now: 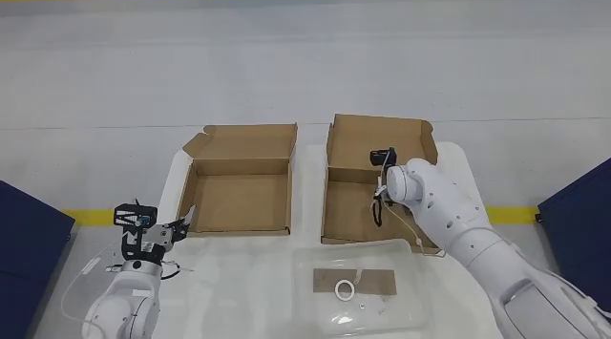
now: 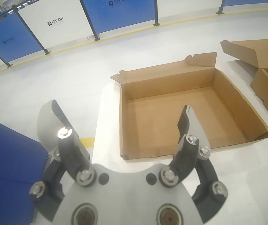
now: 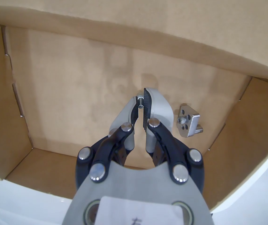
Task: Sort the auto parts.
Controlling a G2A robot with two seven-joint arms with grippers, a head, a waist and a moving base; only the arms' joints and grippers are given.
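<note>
Right wrist view: right tool point(image 3: 141, 99) pinching screw point(image 3: 140, 103) over box point(image 3: 7, 122) w/ metal bracket point(image 3: 188, 123) inside (left tool point(image 2: 120, 105) spread).

Left arm raised and open-handed; right arm stretched out and pinching

Left arm point(image 1: 122, 312) sits at the near left, its left gripper point(image 2: 120, 105) aimed toward the far right, fingers point(image 2: 61, 120) spread wide with nothing between them; right arm point(image 1: 468, 234) stretches from the near right toward the far centre, wrist bent over; right gripper point(image 3: 140, 94) points downward, its tips closed on a small screw point(image 3: 140, 100).
</note>
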